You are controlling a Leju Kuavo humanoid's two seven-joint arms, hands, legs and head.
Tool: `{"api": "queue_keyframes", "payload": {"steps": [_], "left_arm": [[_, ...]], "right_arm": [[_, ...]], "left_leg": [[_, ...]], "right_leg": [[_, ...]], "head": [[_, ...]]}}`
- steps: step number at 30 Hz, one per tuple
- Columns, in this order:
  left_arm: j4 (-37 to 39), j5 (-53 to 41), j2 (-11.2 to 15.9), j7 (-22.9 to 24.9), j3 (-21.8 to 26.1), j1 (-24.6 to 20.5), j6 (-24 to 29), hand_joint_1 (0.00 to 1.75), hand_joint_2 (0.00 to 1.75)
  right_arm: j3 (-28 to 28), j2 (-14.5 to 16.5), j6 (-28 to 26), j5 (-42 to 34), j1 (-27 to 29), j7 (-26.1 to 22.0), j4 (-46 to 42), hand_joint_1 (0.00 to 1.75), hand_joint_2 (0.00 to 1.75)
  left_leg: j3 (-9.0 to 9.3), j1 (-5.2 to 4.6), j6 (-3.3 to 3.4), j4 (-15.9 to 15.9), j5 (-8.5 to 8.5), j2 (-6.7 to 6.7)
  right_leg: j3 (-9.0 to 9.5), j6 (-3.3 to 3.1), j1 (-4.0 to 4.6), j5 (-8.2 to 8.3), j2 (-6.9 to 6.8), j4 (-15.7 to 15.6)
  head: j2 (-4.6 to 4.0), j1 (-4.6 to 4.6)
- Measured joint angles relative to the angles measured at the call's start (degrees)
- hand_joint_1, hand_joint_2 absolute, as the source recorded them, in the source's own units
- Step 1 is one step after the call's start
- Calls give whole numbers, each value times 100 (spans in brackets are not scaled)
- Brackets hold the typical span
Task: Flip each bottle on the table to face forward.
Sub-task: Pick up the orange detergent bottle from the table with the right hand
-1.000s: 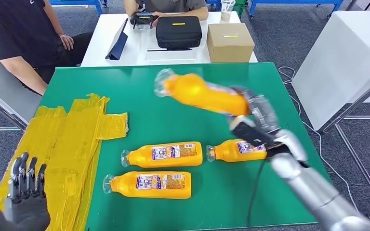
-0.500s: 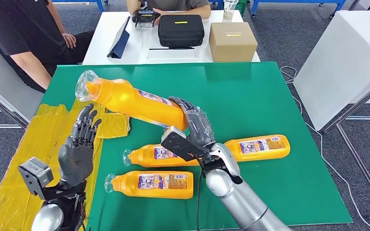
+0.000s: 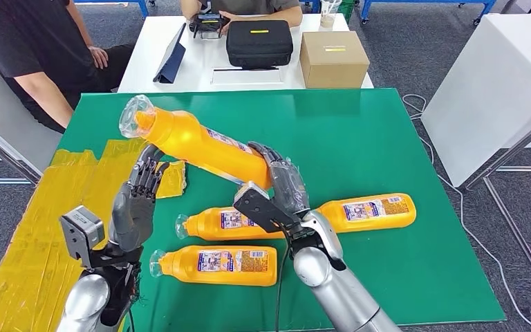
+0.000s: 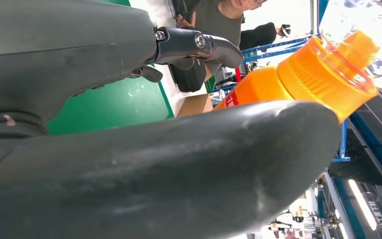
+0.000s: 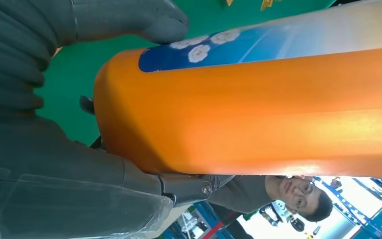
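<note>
The right hand (image 3: 285, 185) is gripping the base end of a raised orange plastic bottle (image 3: 193, 144), holding it tilted above the green counter (image 3: 387, 138) with its clear cap end toward the yellow tape patch (image 3: 62, 207). The left hand (image 3: 137, 200) is hovering just beneath the bottle's neck, fingers apart and holding nothing. Three more orange bottles (image 3: 231, 223) are lying on the counter right of the tape patch.

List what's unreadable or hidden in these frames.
- Head view: label text on the three lying bottles too small to read.
- Head view: right hand hides the held bottle base.
- Left wrist view: left hand thumb blocks the bottle's body; contact unclear.
- Right wrist view: bottle neck cut off by the edge.
</note>
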Motion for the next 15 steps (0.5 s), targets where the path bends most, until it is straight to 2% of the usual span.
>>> {"api": "queue_keyframes", "payload": {"steps": [9, 13, 15], "left_arm": [[169, -6, -29, 19, -102, -134, 57, 0, 0], [324, -125, -158, 75, -239, -306, 208, 0, 175], [432, -216, -238, 91, -318, -406, 340, 0, 175]], "right_arm": [[-92, 14, 6, 90, 22, -15, -2, 175, 175], [-148, 27, 83, 173, 16, 24, 0, 175, 175], [-175, 38, 121, 202, 10, 44, 14, 175, 175]], "left_leg": [[-3, 0, 0, 0, 0, -1], [-5, -1, 0, 1, 0, -2], [-5, -1, 0, 1, 0, -2]], "right_leg": [[-3, 0, 1, 0, 0, 0], [-3, 0, -1, 0, 0, 0], [-3, 1, -1, 1, 0, 0]], "head": [[0, 0], [0, 1], [0, 1]]}}
